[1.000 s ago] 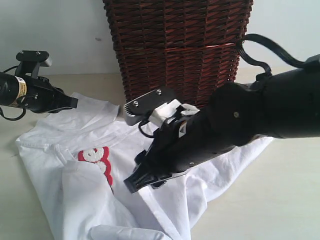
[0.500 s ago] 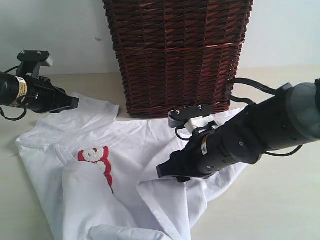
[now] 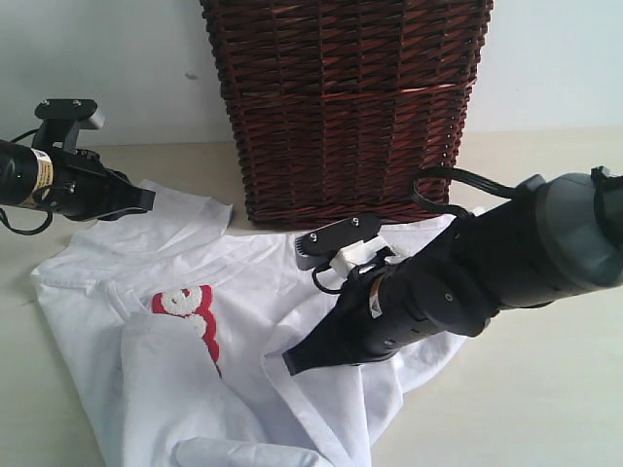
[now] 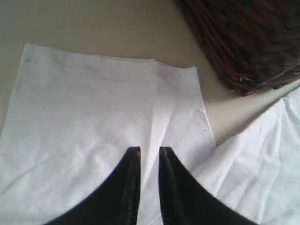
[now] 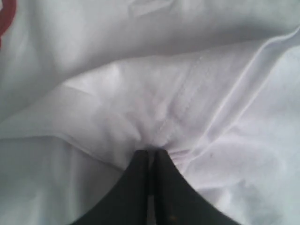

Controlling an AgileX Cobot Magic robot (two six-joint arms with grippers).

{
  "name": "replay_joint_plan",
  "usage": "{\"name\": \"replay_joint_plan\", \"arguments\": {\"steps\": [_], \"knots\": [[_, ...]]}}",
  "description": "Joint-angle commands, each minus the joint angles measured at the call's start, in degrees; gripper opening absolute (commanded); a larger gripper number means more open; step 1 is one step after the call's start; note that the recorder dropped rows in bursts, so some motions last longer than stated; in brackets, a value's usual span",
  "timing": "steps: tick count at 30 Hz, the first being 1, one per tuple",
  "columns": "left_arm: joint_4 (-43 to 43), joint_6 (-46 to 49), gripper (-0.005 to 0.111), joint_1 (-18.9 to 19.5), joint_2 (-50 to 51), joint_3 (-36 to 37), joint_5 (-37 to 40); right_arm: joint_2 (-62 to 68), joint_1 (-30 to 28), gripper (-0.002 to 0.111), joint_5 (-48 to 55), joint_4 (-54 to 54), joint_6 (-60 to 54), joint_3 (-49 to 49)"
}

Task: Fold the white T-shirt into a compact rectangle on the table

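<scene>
The white T-shirt (image 3: 243, 282) lies crumpled on the table (image 3: 526, 389), its red chest patch (image 3: 190, 311) facing up at the left. My right gripper (image 3: 290, 362) is low over the shirt's middle and shut on a puckered seam fold of it (image 5: 159, 117). My left gripper (image 3: 148, 200) is at the far left sleeve (image 4: 93, 103). Its jaws stand a narrow gap apart above the sleeve cloth with nothing between them (image 4: 149, 150).
A tall dark brown wicker basket (image 3: 350, 107) stands right behind the shirt, close to both arms; its lower corner (image 4: 243, 42) shows in the left wrist view. Bare table lies to the right and at the far left.
My right arm dropped down and shifted right across the shirt, and its jaws shut on the cloth. The left arm and the sleeve have not moved.
</scene>
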Motion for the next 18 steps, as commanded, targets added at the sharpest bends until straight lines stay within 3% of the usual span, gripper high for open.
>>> {"name": "replay_joint_plan", "arguments": {"steps": [1,7,11,14,15,18], "knots": [[-0.26,-0.68,0.017,0.26,-0.55,-0.05,-0.49,-2.14,0.05,0.000,3.96,-1.59,-2.67,-0.35],[-0.26,-0.68,0.017,0.26,-0.55,-0.05,-0.74,-12.94,0.05,0.000,13.22,-4.93,-2.23,-0.35],[-0.26,-0.68,0.017,0.26,-0.55,-0.05,-1.57,-17.12,0.05,0.000,21.67,-13.88,5.91,-0.23],[-0.26,-0.68,0.017,0.26,-0.55,-0.05,-1.57,-22.51,0.05,0.000,43.63,-31.55,21.51,-0.23],[-0.26,-0.68,0.017,0.26,-0.55,-0.05,-1.46,-25.53,0.05,0.000,52.58,-33.56,25.52,-0.23],[-0.26,-0.68,0.017,0.26,-0.55,-0.05,-1.46,-32.47,0.87,0.000,62.68,-28.68,24.20,-0.23]]}}
